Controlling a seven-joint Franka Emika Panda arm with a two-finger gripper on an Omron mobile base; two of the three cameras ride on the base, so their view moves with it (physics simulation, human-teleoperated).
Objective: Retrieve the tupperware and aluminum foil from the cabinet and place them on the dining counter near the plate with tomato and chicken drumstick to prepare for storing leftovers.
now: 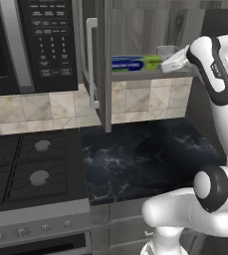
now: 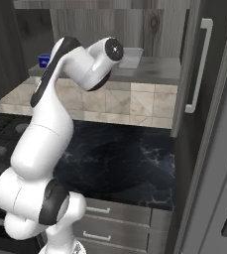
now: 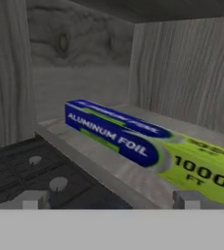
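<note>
Hand view: your hand (image 3: 108,199) is wide open and empty, aluminum foil (image 3: 143,146) lying just ahead near the shelf (image 3: 84,161) front edge.

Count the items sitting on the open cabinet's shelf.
2: the aluminum foil lies along the shelf's front, the tupperware sits beside it, partly behind the arm. More may be hidden.

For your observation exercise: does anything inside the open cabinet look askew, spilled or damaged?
Nothing stands out. The aluminum foil box lies flat and intact on the cabinet shelf, and the tupperware sits upright further along the shelf. Nothing is spilled.
</note>
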